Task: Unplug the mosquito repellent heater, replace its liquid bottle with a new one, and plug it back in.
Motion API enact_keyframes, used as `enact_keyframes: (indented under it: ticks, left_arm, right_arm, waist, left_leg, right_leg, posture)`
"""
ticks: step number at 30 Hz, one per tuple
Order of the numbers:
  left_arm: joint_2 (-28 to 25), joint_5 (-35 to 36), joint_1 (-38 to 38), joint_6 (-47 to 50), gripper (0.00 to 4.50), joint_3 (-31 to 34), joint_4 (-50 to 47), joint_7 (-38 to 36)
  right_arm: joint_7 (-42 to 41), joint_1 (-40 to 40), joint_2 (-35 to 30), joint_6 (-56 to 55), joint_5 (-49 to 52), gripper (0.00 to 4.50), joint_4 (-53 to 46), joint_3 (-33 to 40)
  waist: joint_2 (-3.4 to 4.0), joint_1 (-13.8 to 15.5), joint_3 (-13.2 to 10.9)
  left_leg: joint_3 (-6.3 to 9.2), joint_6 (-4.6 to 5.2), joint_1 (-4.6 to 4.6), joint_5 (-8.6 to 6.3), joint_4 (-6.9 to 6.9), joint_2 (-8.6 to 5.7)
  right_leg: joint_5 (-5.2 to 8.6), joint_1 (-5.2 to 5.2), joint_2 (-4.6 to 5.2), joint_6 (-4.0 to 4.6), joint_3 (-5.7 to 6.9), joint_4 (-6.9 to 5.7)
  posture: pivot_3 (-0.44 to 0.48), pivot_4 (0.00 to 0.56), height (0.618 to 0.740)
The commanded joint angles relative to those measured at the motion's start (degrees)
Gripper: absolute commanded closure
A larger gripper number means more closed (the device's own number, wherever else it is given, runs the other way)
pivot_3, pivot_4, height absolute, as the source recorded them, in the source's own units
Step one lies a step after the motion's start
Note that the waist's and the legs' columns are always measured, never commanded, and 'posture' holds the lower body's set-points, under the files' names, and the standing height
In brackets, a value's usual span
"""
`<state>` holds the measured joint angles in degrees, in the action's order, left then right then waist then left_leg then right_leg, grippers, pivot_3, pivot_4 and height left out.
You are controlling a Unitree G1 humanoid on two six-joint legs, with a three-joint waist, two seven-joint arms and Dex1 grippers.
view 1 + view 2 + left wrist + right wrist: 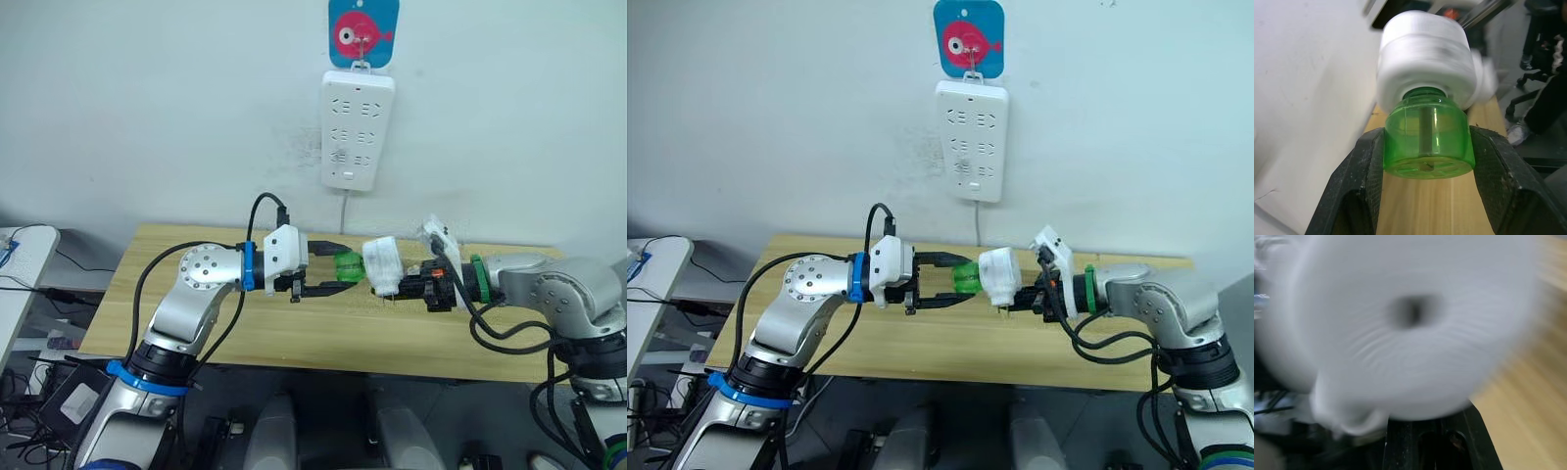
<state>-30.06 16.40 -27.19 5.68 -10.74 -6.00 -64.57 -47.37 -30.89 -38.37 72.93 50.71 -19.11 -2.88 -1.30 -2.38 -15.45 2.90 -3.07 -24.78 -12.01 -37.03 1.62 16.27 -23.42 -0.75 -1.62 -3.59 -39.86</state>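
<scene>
Heater is sitting unplugged, clear of the power strip; right gripper is pushing it round with closed fingers; left gripper is pinching the green bottle, apparently being unscrewed; replacement and replugging are remaining.

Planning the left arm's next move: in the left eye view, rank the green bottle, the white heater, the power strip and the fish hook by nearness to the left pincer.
1. Green bottle: between the left pincer fingers, over the table.
2. Mosquito repellent heater: joined to the bottle, on the right pincer's side.
3. Power strip: on the wall above.
4. Fish hook: above the strip.
</scene>
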Motion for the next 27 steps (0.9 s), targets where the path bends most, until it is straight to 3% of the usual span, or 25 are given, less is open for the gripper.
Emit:
enact_keyframes:
  ticks: [1, 8, 15, 22, 27]
  left_arm:
    - [-0.7, -1.1, -0.3, -0.9, 2.26, -0.5, -0.2, -0.3]
    - [-0.6, -1.8, -0.6, -1.5, 2.26, -1.5, 0.4, -1.6]
    - [-0.7, -0.9, 0.2, -1.5, 2.26, -1.7, -0.9, -3.3]
    - [-0.2, 0.6, 0.5, -0.6, 2.26, -1.1, -2.4, -3.5]
    - [-0.4, 1.1, 1.0, 0.1, 2.26, -0.5, -3.4, -2.7]
  right_arm:
    - [1.9, -0.2, 0.9, 4.1, 6.7, 4.45, -4.9, 4.7]
    - [9.4, -2.3, 5.6, 7.9, 12.5, 4.45, -4.6, 8.2]
    - [15.2, -11.9, 9.9, 7.4, 11.3, 4.45, 5.7, 10.4]
    - [10.2, -14.5, 6.8, -5.6, -3.7, 4.45, 15.4, 0.7]
    - [5.3, -13.0, 5.2, -9.1, -7.4, 4.45, 16.3, -2.4]
  waist:
    - [0.0, 0.0, 0.0]
    - [0.0, -0.1, 0.0]
    - [0.0, -0.8, 0.0]
    - [0.0, -0.8, 0.0]
    - [0.0, -0.8, 0.0]
  left_leg:
    - [0.0, 0.0, 0.0, 0.0, 0.0, -0.01]
    - [0.0, 0.0, 0.0, 0.0, 0.0, -0.02]
    - [-0.02, 0.0, 0.0, 0.0, 0.01, -0.02]
    - [-0.02, 0.0, -0.02, 0.0, 0.02, -0.02]
    - [-0.02, 0.0, -0.01, 0.0, 0.02, 0.0]
  right_leg:
    - [0.0, 0.0, 0.0, 0.0, 0.01, 0.0]
    - [0.0, 0.0, 0.0, 0.0, 0.0, 0.0]
    - [0.0, 0.0, 0.0, 0.01, -0.01, -0.02]
    - [0.0, -0.02, 0.04, 0.0, -0.02, 0.01]
    - [0.0, -0.03, 0.04, 0.0, -0.01, 0.0]
  posture:
    - [-0.041, 0.209, 0.74]
    - [-0.049, 0.204, 0.74]
    - [-0.051, 0.201, 0.74]
    - [-0.033, 0.206, 0.74]
    - [-0.02, 0.211, 0.74]
